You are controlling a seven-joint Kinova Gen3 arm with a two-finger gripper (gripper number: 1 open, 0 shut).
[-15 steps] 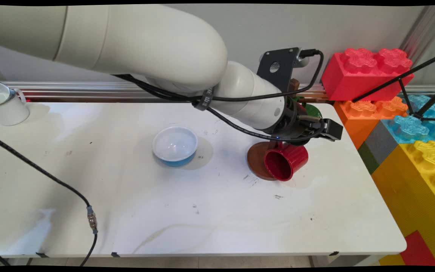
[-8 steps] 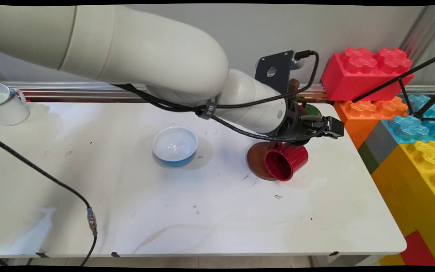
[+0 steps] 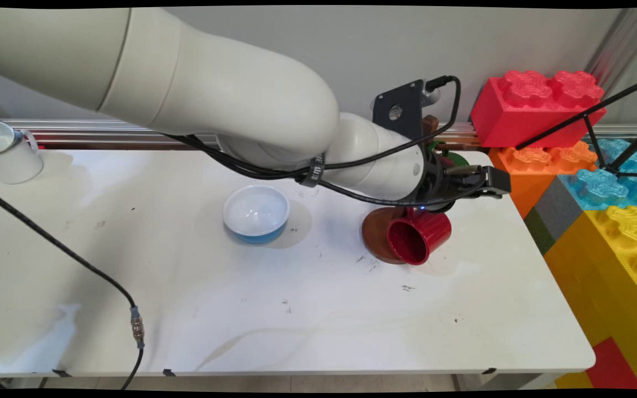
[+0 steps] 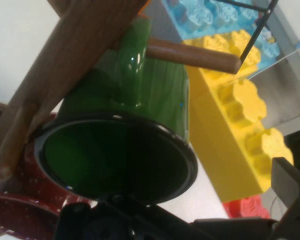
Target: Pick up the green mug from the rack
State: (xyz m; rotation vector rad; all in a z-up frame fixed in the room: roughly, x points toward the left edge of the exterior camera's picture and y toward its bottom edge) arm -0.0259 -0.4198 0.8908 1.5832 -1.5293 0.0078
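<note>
A: From the main view, where does the gripper (image 3: 492, 182) sit?

B: Well above the table's (image 3: 296, 309) far right, just above the red mug (image 3: 421, 235), which hangs tilted on a wooden mug tree, mouth toward the camera. The tree's round brown base (image 3: 376, 235) shows beside it. Only a sliver of a green mug (image 3: 458, 161) peeks out behind the wrist.

A: And the hand view?

B: There the green mug (image 4: 125, 145) fills the picture, its dark-rimmed mouth right before the gripper, hung on the wooden post (image 4: 65, 65) with a peg (image 4: 192, 55) jutting past it. The red mug's rim (image 4: 20, 210) lies lower left.

A: Are the fingers clamped on it?

B: No, they are open.

A: Anything else, any lettering?

B: A blue bowl (image 3: 256, 214) mid-table, a white cup (image 3: 6, 152) far left, big toy bricks (image 3: 600, 182) on the right. No legible writing.
</note>
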